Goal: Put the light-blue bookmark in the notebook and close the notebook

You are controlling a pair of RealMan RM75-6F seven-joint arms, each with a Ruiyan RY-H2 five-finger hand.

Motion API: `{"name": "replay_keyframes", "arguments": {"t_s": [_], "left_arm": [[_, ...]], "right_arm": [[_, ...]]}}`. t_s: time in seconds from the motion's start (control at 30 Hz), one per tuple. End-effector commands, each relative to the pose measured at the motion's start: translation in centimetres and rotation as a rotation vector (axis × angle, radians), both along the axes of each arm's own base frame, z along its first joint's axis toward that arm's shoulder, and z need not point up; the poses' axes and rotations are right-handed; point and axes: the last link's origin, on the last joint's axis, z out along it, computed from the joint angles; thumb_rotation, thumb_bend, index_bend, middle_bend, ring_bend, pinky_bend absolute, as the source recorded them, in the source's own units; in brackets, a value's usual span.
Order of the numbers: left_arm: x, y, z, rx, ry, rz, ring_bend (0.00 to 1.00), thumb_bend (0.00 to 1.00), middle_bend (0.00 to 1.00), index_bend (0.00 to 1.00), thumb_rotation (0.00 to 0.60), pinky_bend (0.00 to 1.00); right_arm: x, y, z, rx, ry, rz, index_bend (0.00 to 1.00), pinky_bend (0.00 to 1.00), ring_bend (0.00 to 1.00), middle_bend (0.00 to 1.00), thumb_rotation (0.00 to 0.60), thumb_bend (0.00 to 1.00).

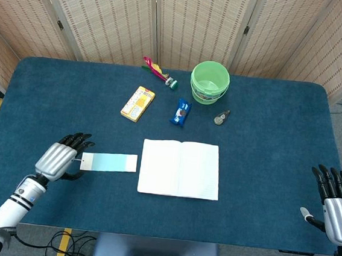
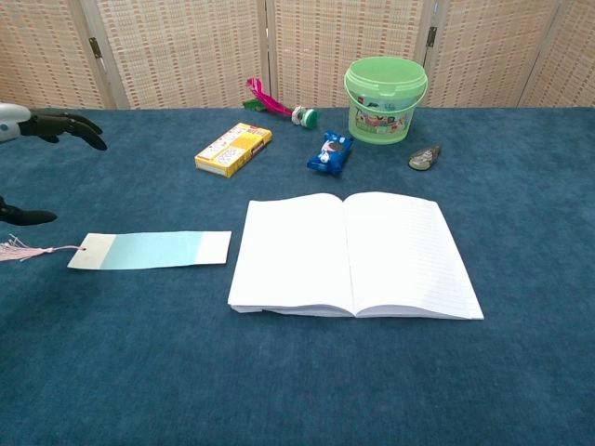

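The notebook (image 2: 355,253) lies open at the near middle, the bookmark (image 2: 153,250) is seen flat just to its left – judged thin, light, bendy, best pinched by its tassel end – beside the empty, spread-fingered left hand (image 1: 59,158).

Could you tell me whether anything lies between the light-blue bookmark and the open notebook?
Nothing visible does: only bare blue table cloth separates the light-blue paper bookmark from the open white notebook. The left hand is at the bookmark's tassel end.
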Motion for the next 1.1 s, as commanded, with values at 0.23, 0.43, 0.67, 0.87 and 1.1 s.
{"name": "replay_keyframes", "arguments": {"t_s": [0.23,0.43,0.67,0.87,1.1], "left_arm": [[1.9,2.6,-4.7,-0.070,0.086,0.016,0.08,0.27,0.09,0.19,0.600,0.16],[2.6,3.5,-6.7,-0.095,0.113,0.070,0.08,0.27,0.09,0.20,0.600,0.14],[2.8,4.2,-8.7,-0.123,0.152,0.117,0.08,0.27,0.09,0.20,0.600,0.14],[2.7,4.6,-9.8,-0.120,0.170,0.148,0.08,0.27,0.09,0.24,0.600,0.14],[2.5,4.9,-10.3,-0.109,0.191,0.169,0.08,0.27,0.09,0.23,0.600,0.14]], "right_arm": [[-0.3,-0.1,-0.1,0.000,0.007,-0.011,0.00,0.04,0.01,0.06,0.600,0.07],[-0.4,-0.1,0.0,-0.003,0.007,-0.011,0.00,0.04,0.01,0.06,0.600,0.07],[-0.7,0.2,0.1,-0.010,0.000,-0.023,0.00,0.04,0.01,0.06,0.600,0.07],[-0.9,0.4,0.2,-0.013,-0.003,-0.026,0.00,0.04,0.01,0.06,0.600,0.07],[-1.1,0.5,0.3,-0.018,-0.009,-0.029,0.00,0.04,0.01,0.06,0.600,0.07]]}}
